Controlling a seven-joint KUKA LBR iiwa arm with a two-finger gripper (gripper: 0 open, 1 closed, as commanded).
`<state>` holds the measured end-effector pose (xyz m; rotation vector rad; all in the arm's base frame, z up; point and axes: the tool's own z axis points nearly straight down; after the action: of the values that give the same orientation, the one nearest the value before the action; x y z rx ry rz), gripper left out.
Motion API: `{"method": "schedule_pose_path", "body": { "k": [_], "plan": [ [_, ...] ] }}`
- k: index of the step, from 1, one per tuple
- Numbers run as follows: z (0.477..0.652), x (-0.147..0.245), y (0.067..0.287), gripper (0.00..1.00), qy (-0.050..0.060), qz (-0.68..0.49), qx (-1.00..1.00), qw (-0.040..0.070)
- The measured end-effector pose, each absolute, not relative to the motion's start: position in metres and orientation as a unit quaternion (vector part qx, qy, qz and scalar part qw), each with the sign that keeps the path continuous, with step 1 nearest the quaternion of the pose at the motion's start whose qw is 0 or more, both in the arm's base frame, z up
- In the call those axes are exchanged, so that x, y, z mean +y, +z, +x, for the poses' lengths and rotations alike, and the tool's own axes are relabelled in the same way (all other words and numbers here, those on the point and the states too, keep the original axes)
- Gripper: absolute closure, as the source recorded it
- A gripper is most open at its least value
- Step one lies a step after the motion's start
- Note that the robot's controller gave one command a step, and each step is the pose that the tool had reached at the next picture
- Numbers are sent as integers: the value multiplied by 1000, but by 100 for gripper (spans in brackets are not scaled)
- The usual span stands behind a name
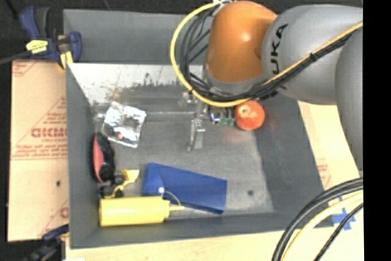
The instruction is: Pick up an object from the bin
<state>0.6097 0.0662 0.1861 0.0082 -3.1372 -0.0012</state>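
Red round thing (pixel 252 117) just right of the gripper (pixel 317 52), tool (pixel 195 134) top under orange cover (pixel 235 40)

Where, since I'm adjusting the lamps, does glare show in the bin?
Camera view: the bin's back wall shows a pale sheen; the crumpled silver foil packet at its left glints brightest; the arm's orange cover carries a soft highlight.

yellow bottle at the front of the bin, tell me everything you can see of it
The yellow bottle is a smooth plain cylinder, plastic by its look, lying on its side along the near wall of the bin at the front left. Its left end is flat; its right end narrows to a thin nozzle that meets the lower edge of the blue pouch. Small black and yellow bits lie just behind its left end.
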Motion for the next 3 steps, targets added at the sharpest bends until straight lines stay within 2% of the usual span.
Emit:
{"method": "schedule_pose_path", "body": {
  "k": [1,2,3],
  "plan": [
    [611,66,191,0,-1,2,-1000,-2],
    [608,71,235,0,0,-31,-1000,2],
    [599,100,239,0,-1,-14,-1000,-9]
  ]
}}
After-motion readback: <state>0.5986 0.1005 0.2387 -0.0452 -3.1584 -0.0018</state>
